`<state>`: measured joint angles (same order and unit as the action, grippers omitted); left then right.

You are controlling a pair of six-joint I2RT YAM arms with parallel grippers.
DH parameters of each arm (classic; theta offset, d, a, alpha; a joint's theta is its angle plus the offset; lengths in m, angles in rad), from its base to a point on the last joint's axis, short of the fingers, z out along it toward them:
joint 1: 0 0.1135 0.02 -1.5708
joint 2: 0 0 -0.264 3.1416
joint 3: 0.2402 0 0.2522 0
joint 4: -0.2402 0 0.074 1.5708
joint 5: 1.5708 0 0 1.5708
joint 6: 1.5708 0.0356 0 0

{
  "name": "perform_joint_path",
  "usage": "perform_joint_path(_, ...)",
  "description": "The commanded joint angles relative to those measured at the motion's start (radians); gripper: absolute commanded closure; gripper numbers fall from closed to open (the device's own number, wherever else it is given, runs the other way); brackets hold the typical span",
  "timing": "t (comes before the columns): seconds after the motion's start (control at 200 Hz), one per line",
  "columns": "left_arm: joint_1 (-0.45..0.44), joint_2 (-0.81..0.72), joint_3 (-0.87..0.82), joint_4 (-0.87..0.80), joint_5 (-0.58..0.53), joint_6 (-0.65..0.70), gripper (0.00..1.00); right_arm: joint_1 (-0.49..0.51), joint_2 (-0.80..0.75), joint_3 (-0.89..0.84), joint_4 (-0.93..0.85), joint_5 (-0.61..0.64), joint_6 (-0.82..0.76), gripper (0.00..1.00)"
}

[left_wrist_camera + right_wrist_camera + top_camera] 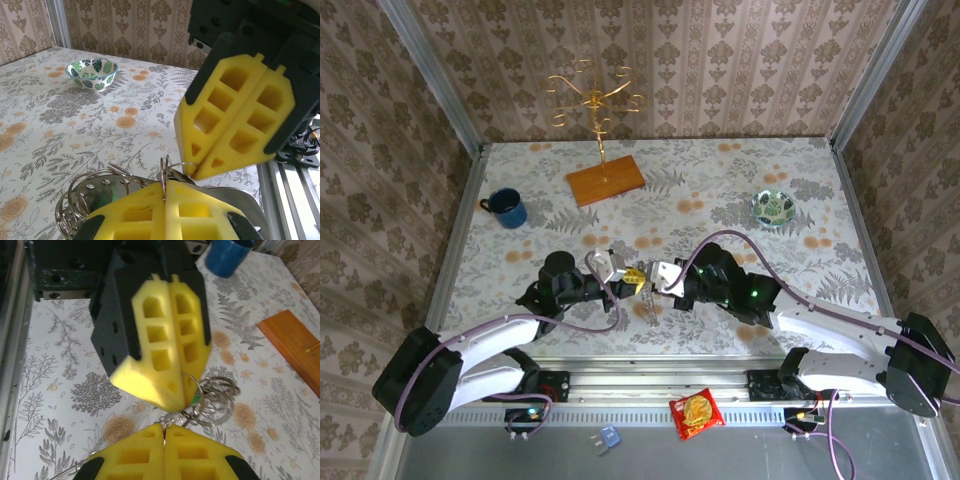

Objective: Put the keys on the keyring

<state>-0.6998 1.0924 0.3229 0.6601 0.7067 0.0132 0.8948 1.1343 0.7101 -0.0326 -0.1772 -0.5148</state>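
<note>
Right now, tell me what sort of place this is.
Likely a robot test booth dressed as a home: wallpaper panels in metal framing, a floral tablecloth, two arms bolted to a rail.

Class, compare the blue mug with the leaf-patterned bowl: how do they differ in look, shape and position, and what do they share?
Colour: the blue mug is plain dark blue; the bowl is white with green leaves.
Shape: the mug is straight-sided with a handle; the bowl is shallow, flared, handleless.
Position: the mug stands on the table's left side, the bowl on its right.
Shared: both sit upright, mouths open upward.
</note>
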Motion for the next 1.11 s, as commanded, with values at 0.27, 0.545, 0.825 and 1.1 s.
perform_joint_path(0.27, -0.004, 0.0, -0.005, 0.067, 0.025, -0.005, 1.0, 0.018, 0.0, 0.033, -0.047, -0.008, -0.04, 0.94)
perform_joint_path(0.545, -0.005, -0.008, -0.017, 0.072, 0.04, 0.058, 1.0, -0.052, -0.101, 0.0, -0.046, -0.119, 0.074, 0.71)
perform_joint_path(0.825, -0.007, 0.012, -0.018, 0.111, 0.092, 0.129, 1.0, -0.175, -0.066, 0.008, 0.014, -0.394, 0.232, 0.73)
perform_joint_path(1.1, -0.007, 0.04, -0.018, 0.156, 0.133, 0.141, 1.0, -0.174, 0.038, 0.04, 0.03, -0.443, 0.228, 0.72)
